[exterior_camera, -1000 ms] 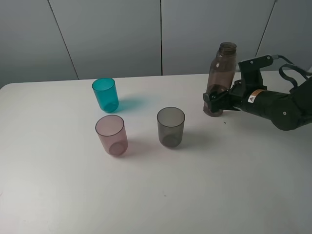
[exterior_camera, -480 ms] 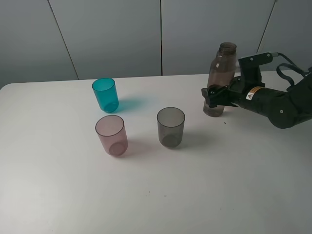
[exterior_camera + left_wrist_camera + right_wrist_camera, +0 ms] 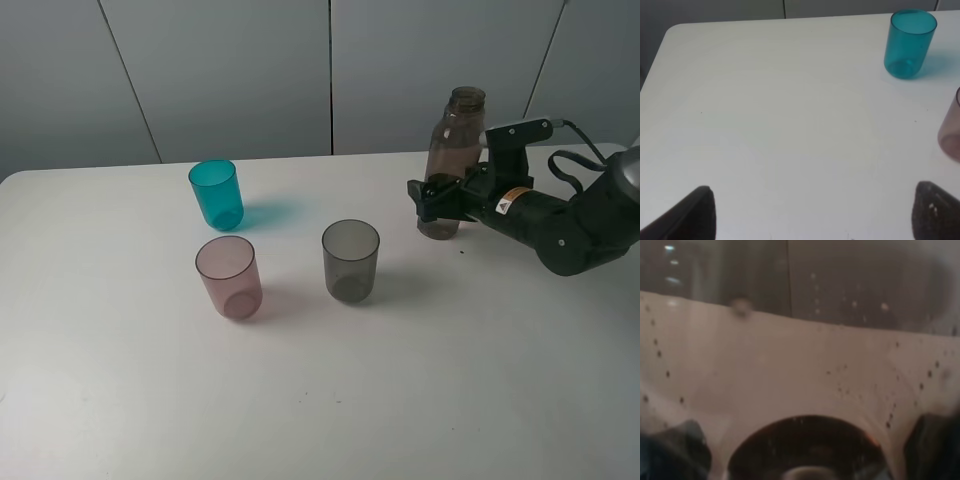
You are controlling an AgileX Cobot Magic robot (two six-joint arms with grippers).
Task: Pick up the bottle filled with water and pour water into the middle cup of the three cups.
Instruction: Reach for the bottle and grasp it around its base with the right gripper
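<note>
My right claw (image 3: 437, 199) is standing wide open, jaws spreading either side of the lower body of the smoky pinkish-brown bottle (image 3: 456, 140); the bottle is standing upright on the white table (image 3: 420, 380), far right side. The pink cup (image 3: 229, 277) is sitting well apart to the left, smoky grey cup (image 3: 351, 261) near it, teal cup (image 3: 216, 195) behind; my left claw (image 3: 815, 212) is hanging open over the table.
</note>
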